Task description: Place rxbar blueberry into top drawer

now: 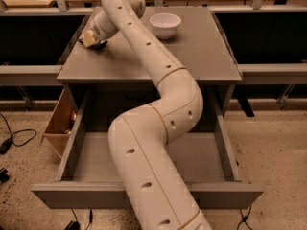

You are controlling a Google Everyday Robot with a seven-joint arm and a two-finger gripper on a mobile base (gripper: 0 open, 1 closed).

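My gripper [92, 38] down on snack bar [101, 45], table [201, 56] 10 o'clock corner, for pickup; can't tell grip. Drawer [230, 195] open below, waiting.

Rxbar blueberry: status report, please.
Gripper at far-left corner of cabinet top, over rxbar blueberry. Top drawer open, arm crossing it. White bowl apart.

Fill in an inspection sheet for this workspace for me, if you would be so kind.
Surface: grey cabinet top, bearing bowl and bar.
Job's things: rxbar blueberry at the top's left rear; top drawer pulled open, bar not inside.
Clutter: white bowl at rear; tan wooden box left of the drawer.
Grippers: gripper down at the bar.
Cables: dark cable on the floor, left.
Surroundings: speckled floor, dark side bays.
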